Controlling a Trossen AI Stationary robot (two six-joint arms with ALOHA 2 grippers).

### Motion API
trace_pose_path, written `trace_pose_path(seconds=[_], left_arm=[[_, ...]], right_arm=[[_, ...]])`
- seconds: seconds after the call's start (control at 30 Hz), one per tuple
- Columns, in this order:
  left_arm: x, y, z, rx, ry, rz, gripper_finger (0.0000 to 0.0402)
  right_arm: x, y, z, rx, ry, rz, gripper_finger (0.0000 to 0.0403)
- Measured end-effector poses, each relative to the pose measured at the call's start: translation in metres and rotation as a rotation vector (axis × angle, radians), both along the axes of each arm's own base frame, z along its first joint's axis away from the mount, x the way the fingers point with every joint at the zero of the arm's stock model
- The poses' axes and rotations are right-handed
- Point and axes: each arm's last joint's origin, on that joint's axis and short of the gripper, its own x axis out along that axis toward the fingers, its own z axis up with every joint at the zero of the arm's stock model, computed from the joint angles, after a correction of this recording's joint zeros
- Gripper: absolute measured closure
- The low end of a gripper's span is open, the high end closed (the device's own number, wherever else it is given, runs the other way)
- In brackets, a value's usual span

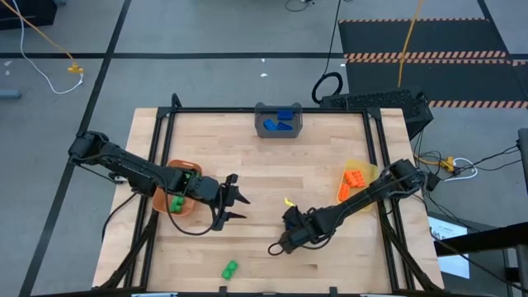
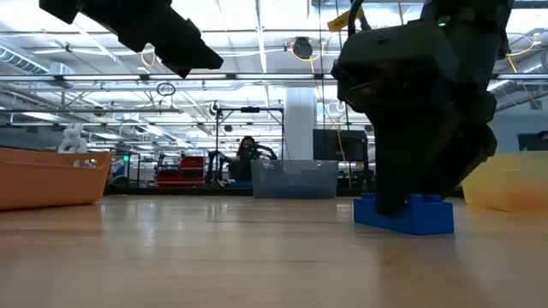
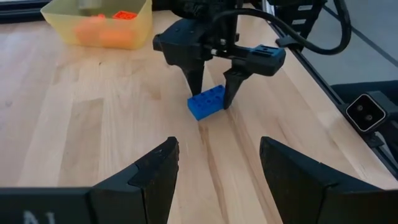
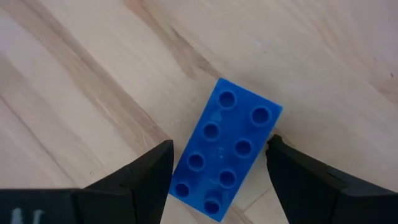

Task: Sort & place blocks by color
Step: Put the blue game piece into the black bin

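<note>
Right gripper (image 4: 217,180) is down over a blue block (image 4: 225,147) lying flat on the table (image 1: 272,173), studs up, at about 6 o'clock of the tabletop. Jaws are spread, one finger (image 4: 146,177) on each long side, not yet closed on it.

Risk: the block sits skewed between the fingers, and one fingertip is already almost at its corner. If I close now, I expect it to twist or squirt out rather than seat squarely. A re-square first would help.

Left gripper (image 1: 233,200) hovers open at about 8 o'clock, beside the orange bin (image 1: 162,200), and faces the right one; crossing paths could clip it.

Grey bin (image 1: 262,125), holding blue blocks, lies at 12 o'clock. A stray green block (image 1: 229,268) sits near the front edge.
</note>
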Motion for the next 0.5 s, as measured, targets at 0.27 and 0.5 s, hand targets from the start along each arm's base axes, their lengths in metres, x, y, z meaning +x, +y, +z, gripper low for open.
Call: trace_pose_path(seconds=[0.27, 0.5], left_arm=[[0.001, 0.0, 0.001, -0.004, -0.016, 0.0, 0.0179], [0.001, 0.0, 0.002, -0.006, -0.018, 0.001, 0.0178]], right_arm=[[-0.003, -0.002, -0.017, 0.027, -0.096, 0.066, 0.0156], [0.0, -0.004, -0.018, -0.014, -0.131, 0.142, 0.0161]])
